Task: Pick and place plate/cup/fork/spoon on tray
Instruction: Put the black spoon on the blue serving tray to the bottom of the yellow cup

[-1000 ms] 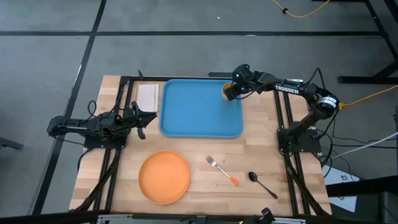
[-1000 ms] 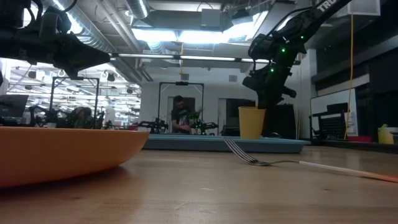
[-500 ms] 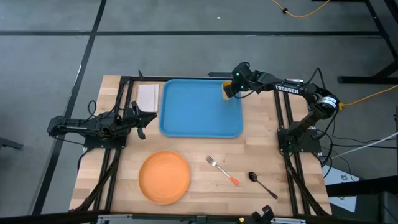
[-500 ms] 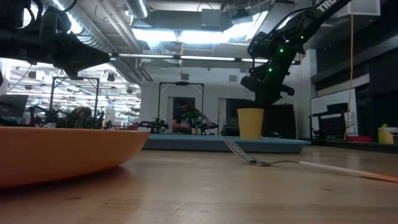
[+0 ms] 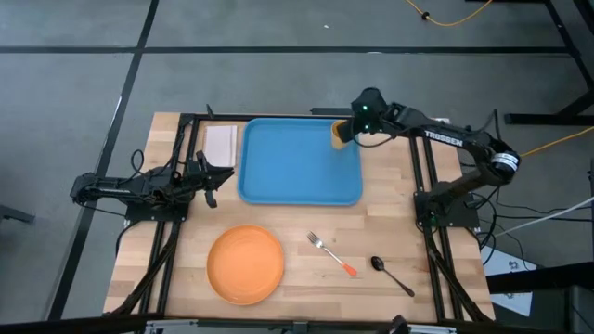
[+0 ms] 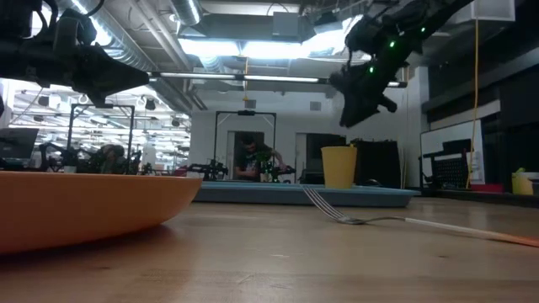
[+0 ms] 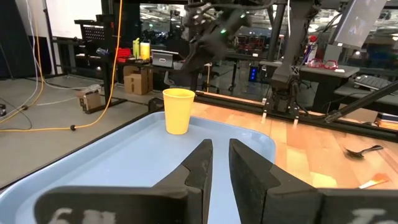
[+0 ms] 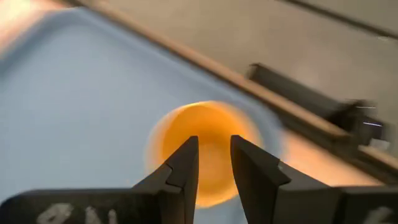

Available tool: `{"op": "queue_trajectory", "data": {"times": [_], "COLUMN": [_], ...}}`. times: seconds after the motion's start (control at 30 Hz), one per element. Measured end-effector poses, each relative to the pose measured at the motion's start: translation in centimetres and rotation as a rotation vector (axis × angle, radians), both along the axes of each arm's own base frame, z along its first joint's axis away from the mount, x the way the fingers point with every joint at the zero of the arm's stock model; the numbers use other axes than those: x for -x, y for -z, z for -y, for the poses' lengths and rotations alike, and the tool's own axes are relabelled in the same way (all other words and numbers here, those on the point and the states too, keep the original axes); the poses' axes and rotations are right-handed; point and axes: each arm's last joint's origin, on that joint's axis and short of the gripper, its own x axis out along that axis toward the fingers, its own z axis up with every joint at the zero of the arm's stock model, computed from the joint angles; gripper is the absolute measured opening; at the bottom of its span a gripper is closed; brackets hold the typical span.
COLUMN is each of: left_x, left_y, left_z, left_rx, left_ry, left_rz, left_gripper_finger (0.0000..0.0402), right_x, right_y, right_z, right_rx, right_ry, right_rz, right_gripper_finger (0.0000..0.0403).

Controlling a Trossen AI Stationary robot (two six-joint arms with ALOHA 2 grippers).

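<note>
The yellow-orange cup (image 5: 342, 134) stands upright on its base in the far right corner of the blue tray (image 5: 297, 162); it also shows in the low view (image 6: 339, 167) and the left wrist view (image 7: 178, 111). My right gripper (image 6: 364, 109) hangs above the cup (image 8: 205, 152), clear of it, with its fingers a little apart. My left gripper (image 5: 212, 181) waits slightly open at the tray's left side. The orange plate (image 5: 245, 264), the fork (image 5: 331, 253) and the dark spoon (image 5: 390, 274) lie on the table near its front edge.
A white pad (image 5: 221, 144) lies beside the tray's far left corner. Black frame rails run along the table's left and right sides. Bare wood lies between the tray and the tableware at the front. A person stands in the room far behind the table.
My right gripper has let go of the cup and gone up and a little toward the table's right edge. The cup stays upright on the tray's far right corner.
</note>
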Motion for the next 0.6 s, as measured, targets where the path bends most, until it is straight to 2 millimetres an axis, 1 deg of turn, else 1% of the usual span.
{"op": "queue_trajectory", "data": {"times": [0.13, 0.23, 0.37, 0.5, 0.6], "left_x": [0.0, 0.0, 0.0, 0.0, 0.0], "left_y": [0.0, 0.0, 0.0, 0.0, 0.0], "left_z": [0.0, 0.0, 0.0, 0.0, 0.0], "left_rx": [0.000, 0.000, 0.000, 0.000, 0.000], "left_ry": [0.000, 0.000, 0.000, 0.000, 0.000], "left_rz": [0.000, 0.000, 0.000, 0.000, 0.000], "left_gripper_finger": [0.0047, 0.0047, 0.0047, 0.0047, 0.0047], "right_x": [-0.6, -0.7, -0.2, 0.6, 0.8], "right_y": [-1.2, -1.9, -2.3, -2.0, -1.8], "right_z": [-2.6, -5.4, -9.6, -14.3, -17.9], "right_rx": [-0.096, -0.165, -0.244, -0.284, -0.286], "right_ry": [-0.193, -0.309, -0.295, -0.229, -0.249], "right_rz": [0.097, 0.107, 0.035, -0.096, -0.134], "right_gripper_finger": [0.0098, 0.0098, 0.0098, 0.0098, 0.0098]}}
